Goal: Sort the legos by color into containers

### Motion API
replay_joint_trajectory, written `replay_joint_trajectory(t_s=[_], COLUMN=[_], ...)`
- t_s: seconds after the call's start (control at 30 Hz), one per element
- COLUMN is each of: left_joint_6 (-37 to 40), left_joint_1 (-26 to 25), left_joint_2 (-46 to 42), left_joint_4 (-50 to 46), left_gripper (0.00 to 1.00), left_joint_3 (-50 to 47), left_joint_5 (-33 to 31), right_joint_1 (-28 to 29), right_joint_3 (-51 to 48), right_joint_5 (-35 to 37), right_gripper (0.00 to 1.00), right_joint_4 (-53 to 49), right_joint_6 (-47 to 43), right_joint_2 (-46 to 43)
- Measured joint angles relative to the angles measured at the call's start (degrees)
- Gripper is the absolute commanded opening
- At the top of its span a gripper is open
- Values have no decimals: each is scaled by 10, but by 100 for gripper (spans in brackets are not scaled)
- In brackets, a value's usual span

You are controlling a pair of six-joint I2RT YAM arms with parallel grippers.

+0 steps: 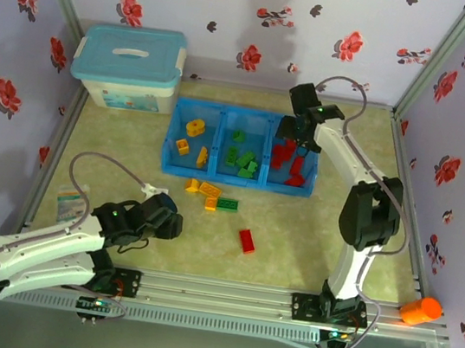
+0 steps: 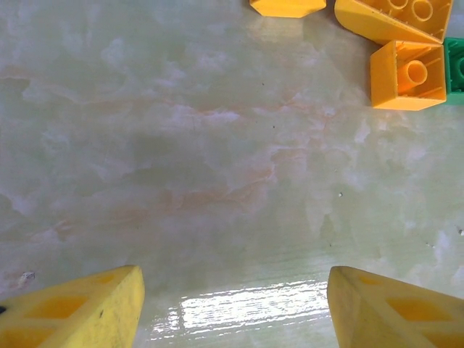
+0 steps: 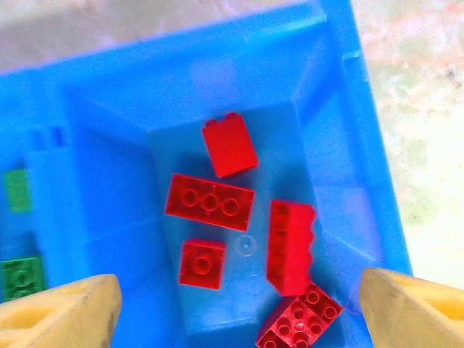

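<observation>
**Two-arm brick sorting: right gripper above the red compartment**

Overhead view, read left to right. At nine o'clock on the table (image 1: 310, 238) lies a small printed leaflet (image 1: 68, 200), its print too small to read. At ten o'clock stands a white storage box (image 1: 130, 67) with a pale-blue lid. A picture label runs along its front, but the wording cannot be read.

The left gripper (image 1: 165, 216) hangs low over bare table at seven o'clock. In the left wrist view, the left gripper (image 2: 235, 304) has its yellow fingers (image 2: 80, 308) well apart with nothing between them. Toward one o'clock in that view lie the loose orange-yellow bricks (image 2: 408, 75), one of them touching a loose green brick (image 2: 456, 65).

The blue tray (image 1: 246, 113) sits at twelve o'clock. Its left compartment (image 1: 194, 126) holds orange-yellow legos, the middle compartment (image 1: 237, 153) holds green ones, and the right compartment (image 1: 283, 155) holds red ones. At the tray's six o'clock side, three orange-yellow bricks and the green brick lie grouped on the table. A loose red brick (image 1: 247, 241) lies apart at their five o'clock.

The right gripper (image 1: 294, 140) is above the right compartment. In the right wrist view, the right gripper (image 3: 239, 304) has its jaws spread wide and grasps nothing. Five red legos (image 3: 210, 201) lie below it. An orange object (image 1: 419, 310) rests on the frame rail at four o'clock.
</observation>
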Motion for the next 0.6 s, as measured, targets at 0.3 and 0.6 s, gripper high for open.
replay_joint_trajectory(t_s=[0.3, 0.6], left_joint_6=[20, 69], left_joint_1=[75, 176], left_joint_2=[18, 152], left_joint_4=[31, 96], left_gripper=[79, 78], left_joint_3=[38, 96], left_joint_5=[22, 88], right_joint_1=[51, 70], right_joint_3=[-147, -327], right_joint_5=[-4, -13], right_gripper=[85, 82], right_joint_4=[68, 109], right_joint_6=[22, 58], right_joint_2=[-163, -240])
